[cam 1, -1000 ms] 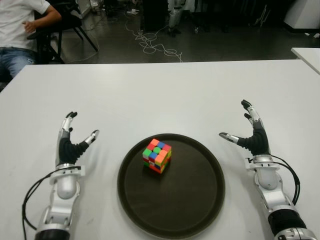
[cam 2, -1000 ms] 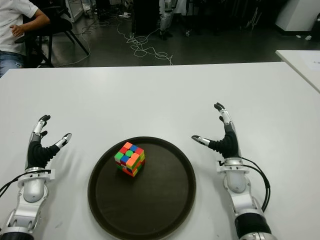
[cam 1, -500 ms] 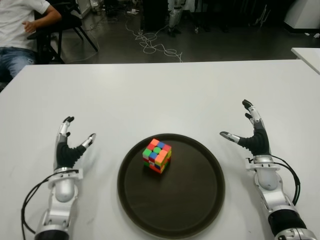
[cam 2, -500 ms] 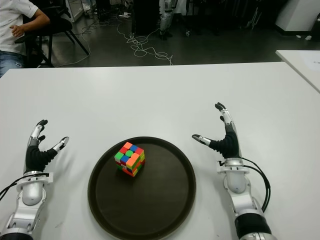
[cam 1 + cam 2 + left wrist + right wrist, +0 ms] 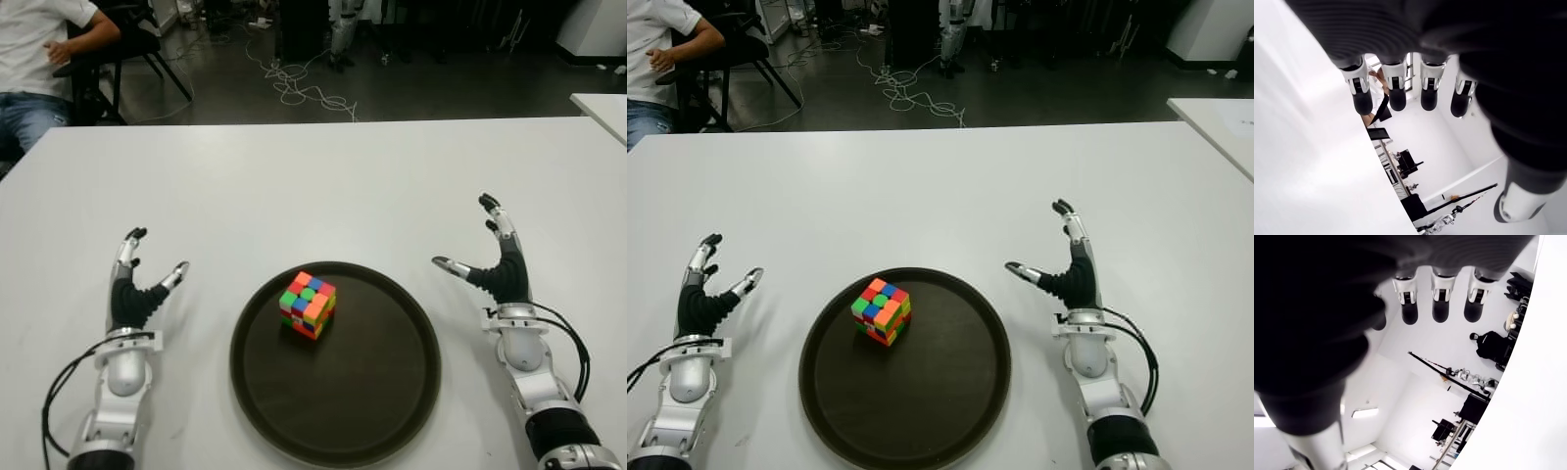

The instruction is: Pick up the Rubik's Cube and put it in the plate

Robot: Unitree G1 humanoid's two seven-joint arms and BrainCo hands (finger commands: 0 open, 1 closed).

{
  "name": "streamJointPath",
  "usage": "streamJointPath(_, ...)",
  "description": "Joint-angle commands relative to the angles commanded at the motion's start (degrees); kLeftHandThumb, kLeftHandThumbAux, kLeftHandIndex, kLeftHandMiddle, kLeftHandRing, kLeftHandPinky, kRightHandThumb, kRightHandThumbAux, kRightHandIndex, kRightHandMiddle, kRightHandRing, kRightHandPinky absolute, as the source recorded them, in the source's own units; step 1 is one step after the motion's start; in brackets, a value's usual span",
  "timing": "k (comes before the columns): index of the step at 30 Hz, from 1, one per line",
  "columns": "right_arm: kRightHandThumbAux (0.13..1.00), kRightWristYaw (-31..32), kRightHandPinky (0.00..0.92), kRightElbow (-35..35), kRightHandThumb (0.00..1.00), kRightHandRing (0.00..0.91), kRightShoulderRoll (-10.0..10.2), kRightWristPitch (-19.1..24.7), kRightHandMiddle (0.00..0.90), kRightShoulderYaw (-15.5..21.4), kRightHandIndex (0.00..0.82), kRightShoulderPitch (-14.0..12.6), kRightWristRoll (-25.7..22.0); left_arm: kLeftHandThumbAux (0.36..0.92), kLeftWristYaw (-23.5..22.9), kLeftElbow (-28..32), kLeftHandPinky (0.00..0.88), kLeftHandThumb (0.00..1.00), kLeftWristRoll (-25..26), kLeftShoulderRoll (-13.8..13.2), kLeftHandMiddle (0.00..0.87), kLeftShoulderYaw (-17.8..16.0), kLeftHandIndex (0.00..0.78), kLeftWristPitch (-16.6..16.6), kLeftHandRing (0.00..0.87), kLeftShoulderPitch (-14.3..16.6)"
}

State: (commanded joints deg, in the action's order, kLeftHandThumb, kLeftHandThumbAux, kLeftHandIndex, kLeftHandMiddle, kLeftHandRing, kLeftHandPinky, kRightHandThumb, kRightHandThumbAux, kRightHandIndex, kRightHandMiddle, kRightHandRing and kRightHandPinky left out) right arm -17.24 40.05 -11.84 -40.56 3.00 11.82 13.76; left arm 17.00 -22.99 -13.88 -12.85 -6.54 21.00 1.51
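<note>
**Dark plate holds the cube; both hands stand clear**

Dark brown and round, the plate (image 5: 392, 411) sits on the white table (image 5: 313, 186) straight ahead of the robot, and the Rubik's Cube (image 5: 308, 304) already rests inside it, toward the 10 o'clock part of the dish, corner-on with its bright top face showing.

Over the last second the left hand (image 5: 134, 294) has slid back and a little outward, away from the plate rim, and now looks almost settled. The right hand (image 5: 498, 274) has barely shifted, only a slight drift toward 3 o'clock. I would read that as a retreat after release: the placing looks finished, with nothing left but to draw the arms home.

Neither hand is holding anything. Both stand with fingers spread and pointing upward, thumbs angled inward toward the plate, and the wrist views show straight fingers with only room behind them. From the cube, the left hand lies at about 9 o'clock, well apart, off the plate altogether; the right hand lies at about 3 o'clock, just beyond the opposite rim.
</note>
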Motion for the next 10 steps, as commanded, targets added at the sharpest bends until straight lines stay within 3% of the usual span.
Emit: streamJointPath(10,0.825,0.4,0.0,0.0,0.0,0.0,0.0,0.6,0.0,0.0,0.0,0.4,-0.4,0.682,0.3,-0.9,0.011,0.0,0.4,0.5,0.0,-0.7,0.0,-0.3,0.0,0.9)
